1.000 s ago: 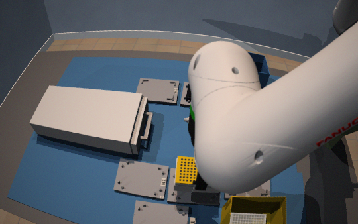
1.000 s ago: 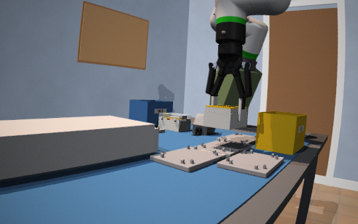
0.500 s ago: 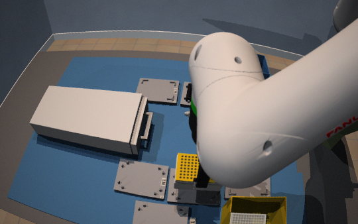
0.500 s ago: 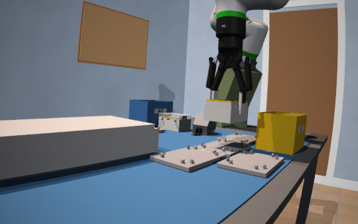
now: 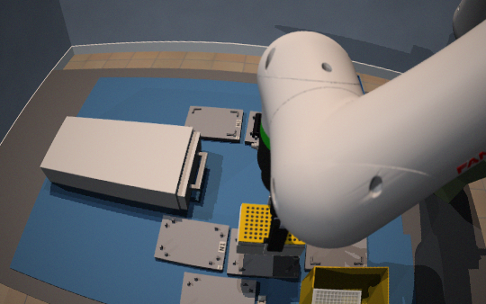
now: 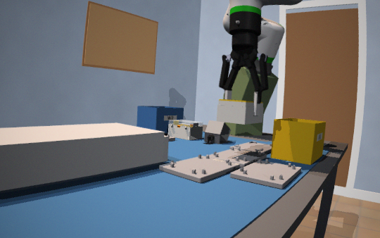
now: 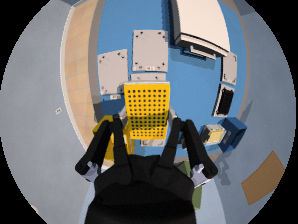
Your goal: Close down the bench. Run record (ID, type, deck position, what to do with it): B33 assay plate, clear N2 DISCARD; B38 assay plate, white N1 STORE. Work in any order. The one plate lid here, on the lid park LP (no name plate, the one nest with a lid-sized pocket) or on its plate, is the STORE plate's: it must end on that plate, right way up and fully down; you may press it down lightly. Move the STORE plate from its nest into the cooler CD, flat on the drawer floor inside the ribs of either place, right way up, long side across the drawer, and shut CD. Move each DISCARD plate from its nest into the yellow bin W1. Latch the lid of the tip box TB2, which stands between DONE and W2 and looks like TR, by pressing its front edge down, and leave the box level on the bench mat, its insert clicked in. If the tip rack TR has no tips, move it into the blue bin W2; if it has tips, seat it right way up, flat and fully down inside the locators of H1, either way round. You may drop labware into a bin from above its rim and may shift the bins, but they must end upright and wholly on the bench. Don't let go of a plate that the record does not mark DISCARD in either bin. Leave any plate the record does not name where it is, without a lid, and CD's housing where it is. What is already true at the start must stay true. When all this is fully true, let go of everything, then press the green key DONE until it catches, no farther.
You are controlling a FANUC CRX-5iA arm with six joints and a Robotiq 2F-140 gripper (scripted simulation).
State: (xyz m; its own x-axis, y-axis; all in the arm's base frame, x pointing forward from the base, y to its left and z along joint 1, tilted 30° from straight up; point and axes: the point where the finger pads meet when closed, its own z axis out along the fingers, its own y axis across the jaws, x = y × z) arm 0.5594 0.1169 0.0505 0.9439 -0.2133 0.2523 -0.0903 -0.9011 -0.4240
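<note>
Clamped in the gripper (image 6: 240, 100): a grey rack (image 6: 239, 112) with a yellow holed top, hanging between the fingers (image 6: 254, 104); beyond, a blue bin (image 6: 159, 117) tagged "W2".

Tip rack (image 5: 257, 224): yellow perforated top, grey body. Bench mat (image 5: 112, 94) blue, bin (image 6: 297, 140) yellow, cooler (image 5: 117, 157) pale grey.
</note>
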